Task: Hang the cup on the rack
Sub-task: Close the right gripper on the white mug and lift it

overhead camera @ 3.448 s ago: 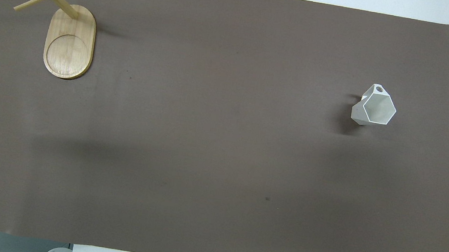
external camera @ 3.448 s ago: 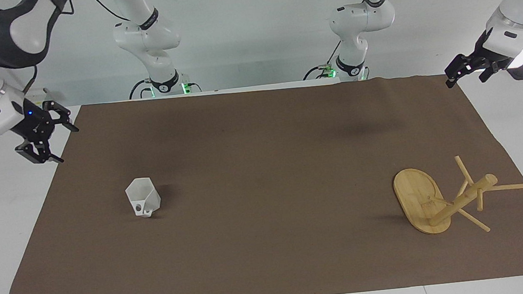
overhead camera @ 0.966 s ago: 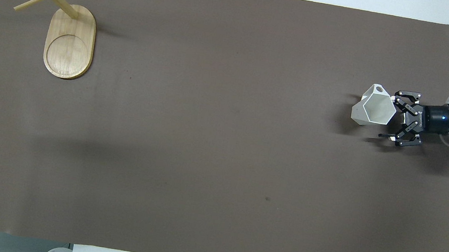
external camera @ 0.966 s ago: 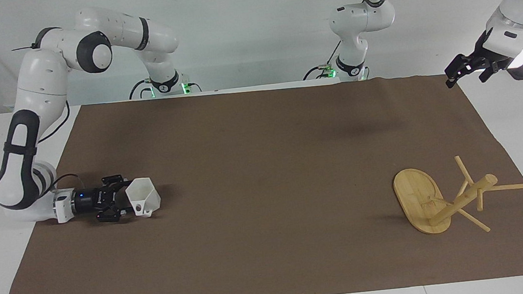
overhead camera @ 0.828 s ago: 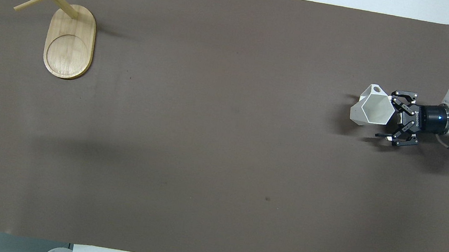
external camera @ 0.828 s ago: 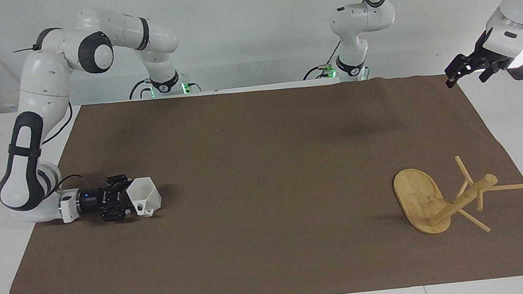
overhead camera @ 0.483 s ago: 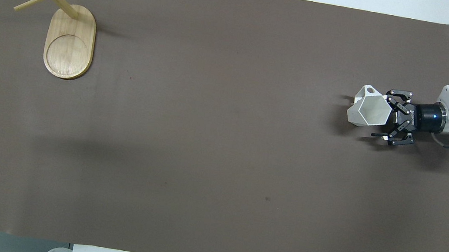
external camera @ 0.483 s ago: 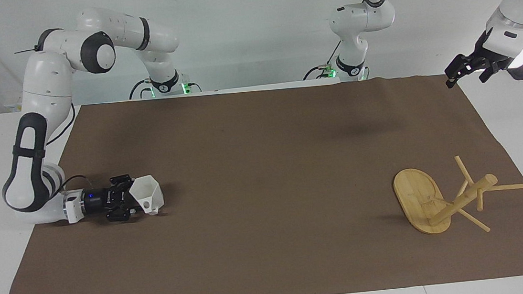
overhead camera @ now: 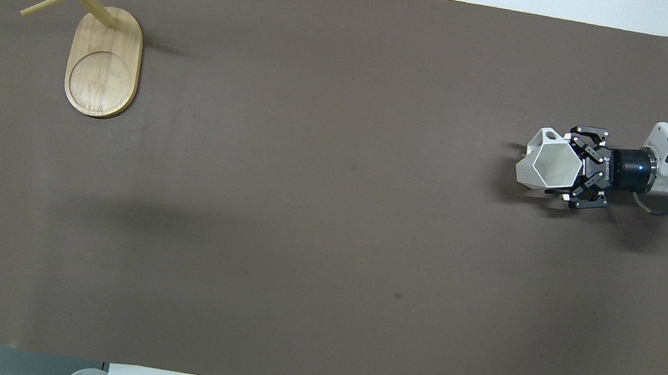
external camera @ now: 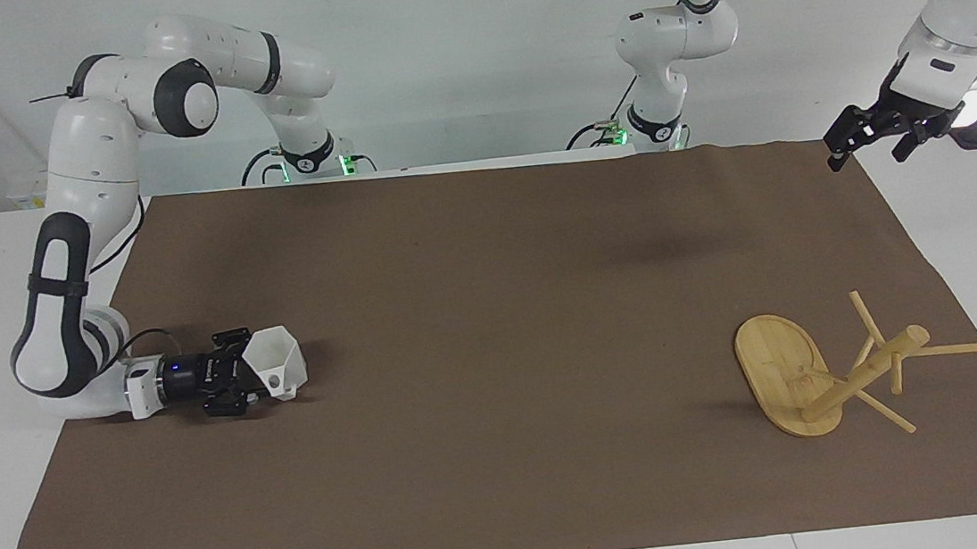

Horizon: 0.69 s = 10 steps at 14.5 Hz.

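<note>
The white faceted cup [external camera: 280,367] stands on the brown mat toward the right arm's end, its holed handle turned away from the robots; it also shows in the overhead view [overhead camera: 547,165]. My right gripper [external camera: 253,384] lies low and level over the mat, open, with its fingers either side of the cup's wall [overhead camera: 564,166]. The bamboo rack [external camera: 829,372] stands on its oval base toward the left arm's end [overhead camera: 105,60], its pegs bare. My left gripper [external camera: 869,133] hangs open in the air over the mat's edge at the left arm's end.
The brown mat [external camera: 494,328] covers most of the white table. Only the cup and the rack stand on it, with a wide stretch of mat between them.
My right arm came down from the table's end and slid its open gripper around the cup, nudging the cup a little toward the middle. My left gripper shifted slightly.
</note>
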{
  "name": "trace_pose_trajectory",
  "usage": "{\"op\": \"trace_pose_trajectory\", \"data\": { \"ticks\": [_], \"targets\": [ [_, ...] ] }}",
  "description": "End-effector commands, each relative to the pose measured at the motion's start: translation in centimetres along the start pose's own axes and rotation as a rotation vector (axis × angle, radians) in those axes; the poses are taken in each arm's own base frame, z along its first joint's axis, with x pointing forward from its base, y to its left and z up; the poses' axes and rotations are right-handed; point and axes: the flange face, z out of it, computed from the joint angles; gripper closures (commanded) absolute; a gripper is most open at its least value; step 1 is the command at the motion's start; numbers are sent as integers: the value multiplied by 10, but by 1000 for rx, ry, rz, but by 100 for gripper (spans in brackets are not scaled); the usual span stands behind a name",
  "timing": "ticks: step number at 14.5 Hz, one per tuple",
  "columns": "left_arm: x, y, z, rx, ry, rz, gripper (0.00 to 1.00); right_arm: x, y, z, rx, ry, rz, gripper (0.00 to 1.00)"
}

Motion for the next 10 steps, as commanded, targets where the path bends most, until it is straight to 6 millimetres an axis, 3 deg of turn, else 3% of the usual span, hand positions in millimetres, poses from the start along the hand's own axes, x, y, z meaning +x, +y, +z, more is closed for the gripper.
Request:
{"op": "trace_pose_trajectory", "data": {
  "ticks": [1,10],
  "targets": [
    [1,0,1,-2,3,13,0,-3,-3,4,-12,13,-13,0],
    [7,-2,-2,3,46,11,0,-9,-10,27,13,29,-28,0]
  ]
}}
